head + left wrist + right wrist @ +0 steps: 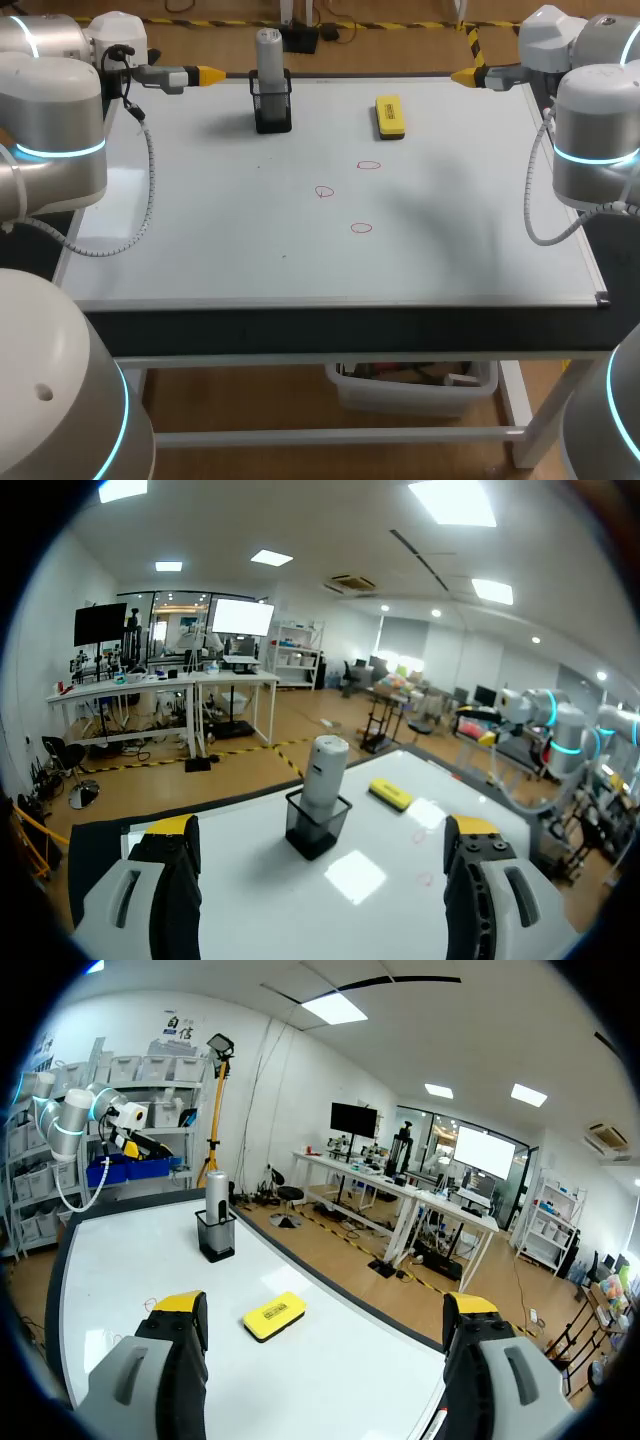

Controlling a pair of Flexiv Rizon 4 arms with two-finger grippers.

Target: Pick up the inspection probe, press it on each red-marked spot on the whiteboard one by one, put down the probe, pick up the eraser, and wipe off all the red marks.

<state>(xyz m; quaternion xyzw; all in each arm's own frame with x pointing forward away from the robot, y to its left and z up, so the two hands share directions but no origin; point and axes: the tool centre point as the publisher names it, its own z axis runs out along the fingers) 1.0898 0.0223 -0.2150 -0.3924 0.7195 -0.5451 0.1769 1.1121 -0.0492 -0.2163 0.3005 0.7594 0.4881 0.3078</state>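
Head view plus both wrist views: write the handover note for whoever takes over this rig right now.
Grippers: both open and empty. The left gripper is at the far left corner of the whiteboard, the right gripper at its far right corner.
Things: the inspection probe stands upright in its black holder near the far edge. The yellow eraser lies flat to its right, apart from it. There are three red marks mid-board, none wiped.
Done: nothing visible.
Left: lift the probe, press each mark, put it down, then wipe with the eraser.
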